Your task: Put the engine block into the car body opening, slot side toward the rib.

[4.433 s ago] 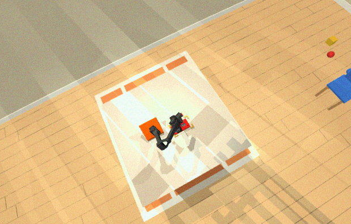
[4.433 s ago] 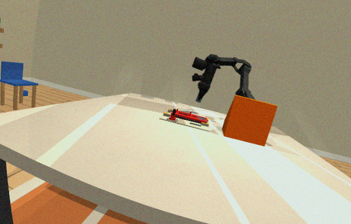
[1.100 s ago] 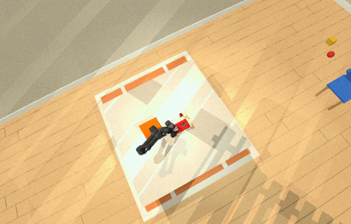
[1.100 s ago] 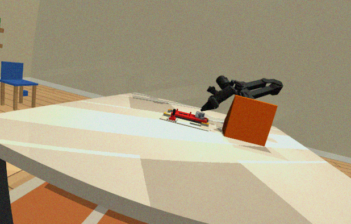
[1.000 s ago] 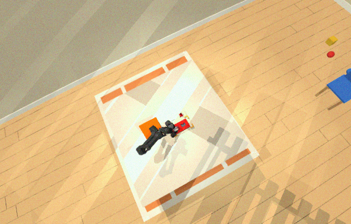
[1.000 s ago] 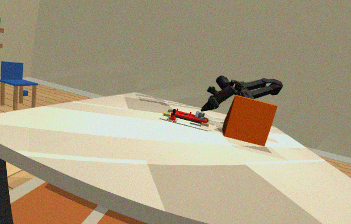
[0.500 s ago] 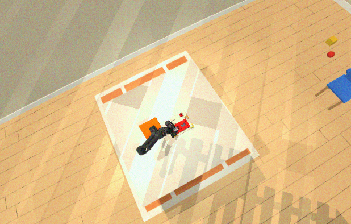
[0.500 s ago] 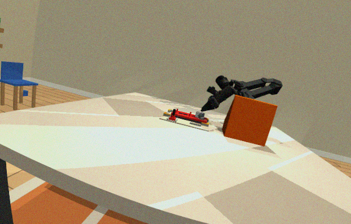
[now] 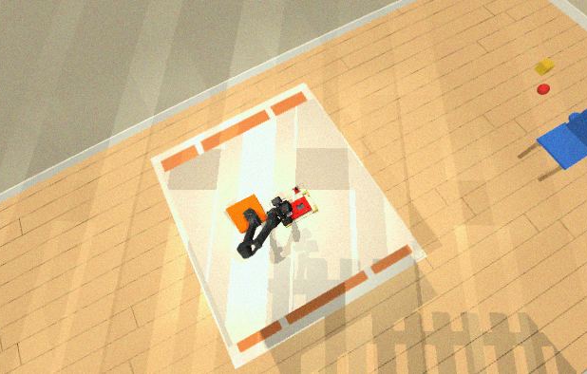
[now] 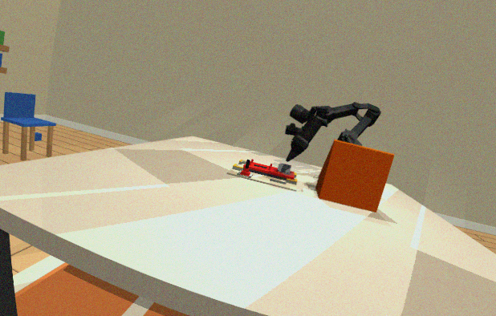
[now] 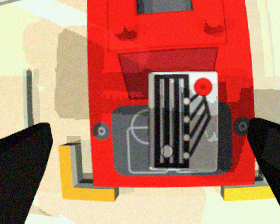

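The red car body lies flat on the table. The engine block is grey, with black stripes and a red dot on its upper face. It rests on the end of the body nearest the arm, partly over a dark grey panel and standing above the surface, outside the opening. The opening is cut off by the wrist view's top edge, and its rib is not visible there. My gripper is open and empty above the block, fingertips wide on either side.
Yellow corner brackets flank the body's near end. A small red part with a black top stands beside the body. A large orange box stands by the arm's base.
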Action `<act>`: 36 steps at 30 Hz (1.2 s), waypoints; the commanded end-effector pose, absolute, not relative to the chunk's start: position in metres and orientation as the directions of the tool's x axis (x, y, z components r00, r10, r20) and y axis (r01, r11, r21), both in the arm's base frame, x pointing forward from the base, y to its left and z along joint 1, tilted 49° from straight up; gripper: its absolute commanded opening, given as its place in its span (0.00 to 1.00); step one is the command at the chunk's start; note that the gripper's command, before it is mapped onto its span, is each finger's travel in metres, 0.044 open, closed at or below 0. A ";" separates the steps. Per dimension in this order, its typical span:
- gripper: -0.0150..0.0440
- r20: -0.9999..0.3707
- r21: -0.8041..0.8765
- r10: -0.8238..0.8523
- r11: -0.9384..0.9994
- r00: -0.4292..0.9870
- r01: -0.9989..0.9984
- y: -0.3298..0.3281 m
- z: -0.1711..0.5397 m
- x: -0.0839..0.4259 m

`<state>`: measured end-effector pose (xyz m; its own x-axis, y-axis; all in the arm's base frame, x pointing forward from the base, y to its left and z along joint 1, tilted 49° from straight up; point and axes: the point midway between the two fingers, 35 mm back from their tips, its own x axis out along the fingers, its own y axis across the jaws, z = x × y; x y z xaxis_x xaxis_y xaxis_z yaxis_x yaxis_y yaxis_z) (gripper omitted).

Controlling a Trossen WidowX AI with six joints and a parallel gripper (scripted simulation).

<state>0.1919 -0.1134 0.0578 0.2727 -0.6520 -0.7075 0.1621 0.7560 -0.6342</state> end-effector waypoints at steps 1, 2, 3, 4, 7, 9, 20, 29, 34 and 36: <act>1.00 -0.725 -0.643 -0.666 0.746 0.175 0.172 -0.113 0.061 0.194; 1.00 -0.728 -0.647 -0.670 0.742 0.144 0.175 -0.112 0.062 0.195; 1.00 -0.730 -0.653 -0.675 0.736 0.112 0.177 -0.112 0.063 0.196; 1.00 -0.729 -0.661 -0.680 0.729 0.081 0.178 -0.111 0.064 0.197; 1.00 -0.713 -0.691 -0.701 0.700 -0.012 0.177 -0.110 0.068 0.200; 1.00 -0.693 -0.717 -0.717 0.676 -0.071 0.172 -0.110 0.071 0.204; 1.00 -0.660 -0.751 -0.739 0.641 -0.135 0.160 -0.117 0.069 0.207; 1.00 -0.660 -0.751 -0.739 0.641 -0.135 0.160 -0.127 0.060 0.206; 1.00 -0.660 -0.751 -0.739 0.641 -0.135 0.160 -0.133 0.055 0.205; 1.00 -0.659 -0.751 -0.739 0.641 -0.135 0.160 -0.136 0.053 0.204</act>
